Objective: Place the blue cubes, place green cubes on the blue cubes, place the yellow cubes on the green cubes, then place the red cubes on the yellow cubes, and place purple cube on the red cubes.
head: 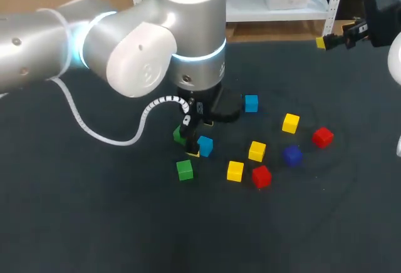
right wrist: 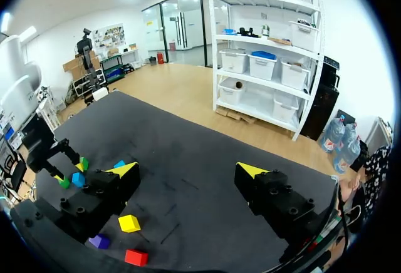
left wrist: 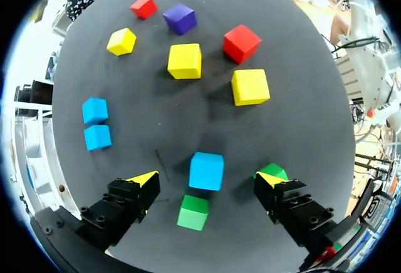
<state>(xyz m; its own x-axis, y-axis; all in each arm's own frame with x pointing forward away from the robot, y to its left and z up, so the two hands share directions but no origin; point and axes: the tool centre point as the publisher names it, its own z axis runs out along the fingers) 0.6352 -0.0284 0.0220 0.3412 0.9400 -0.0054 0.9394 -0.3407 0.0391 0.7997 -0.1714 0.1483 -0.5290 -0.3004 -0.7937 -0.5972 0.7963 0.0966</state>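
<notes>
Jaws wide apart on the left gripper (left wrist: 208, 178), down low near the middle of the table (head: 94, 223); a blue cube (left wrist: 206, 170) sits right between the yellow tips, and neither finger touches it, clear gaps on both sides; a green cube (left wrist: 193, 212) lies just behind the blue one, closer to the wrist, and whether the two touch I cannot tell; a second green cube (left wrist: 274, 170) peeks out from behind one fingertip, partly hidden by it. Ahead of the gripper, toward the table's right edge, the loose ones are scattered, all flat on the cloth and none stacked; a yellow cube (left wrist: 185, 61) and a second yellow cube (left wrist: 250, 86) come first, near each other but apart; a red cube (left wrist: 241, 42) sits just past them; farther on, a purple cube (left wrist: 180, 18), a third yellow cube (left wrist: 121, 41) and a second red cube (left wrist: 143, 7). Off toward the far edge, two more blue cubes stand side by side. Over at the far right corner, the right gripper (right wrist: 188, 169) hangs high above the table, jaws spread wide, well apart from every cube.
</notes>
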